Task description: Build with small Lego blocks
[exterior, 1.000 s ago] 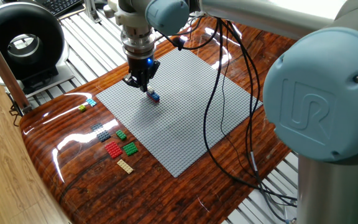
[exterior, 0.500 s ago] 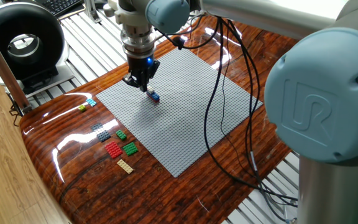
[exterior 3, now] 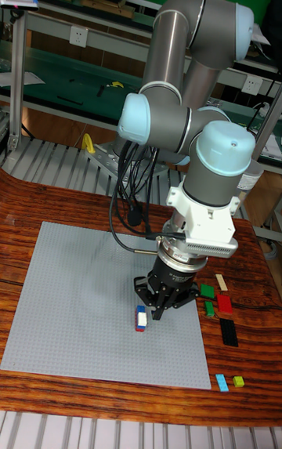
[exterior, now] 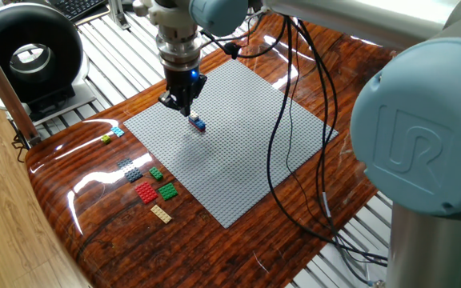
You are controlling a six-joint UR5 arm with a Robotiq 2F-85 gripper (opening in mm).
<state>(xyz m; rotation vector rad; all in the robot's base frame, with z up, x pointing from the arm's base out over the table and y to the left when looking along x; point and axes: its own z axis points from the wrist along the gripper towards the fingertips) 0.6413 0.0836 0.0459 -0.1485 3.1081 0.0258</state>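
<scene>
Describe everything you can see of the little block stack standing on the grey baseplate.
The block stack is tiny and layered: a white piece on top, blue in the middle, red at the base, of glossy plastic. It stands upright on the large grey studded baseplate, in its part nearest the loose bricks. Nothing else touches it. The gripper hangs just above and beside it, clear of it. The stack's studs are too small to make out.

Glossy dark wood-grain table [exterior: 94, 240]. Directly on it: large grey studded baseplate [exterior: 238, 160]; beside its near-left edge, loose bricks: red plate [exterior: 146, 192], two green bricks [exterior: 167, 190], tan plate [exterior: 161, 214], dark grey plates [exterior: 130, 170]; further off, cyan brick [exterior: 118, 131] and yellow-green brick [exterior: 106, 139].
</scene>
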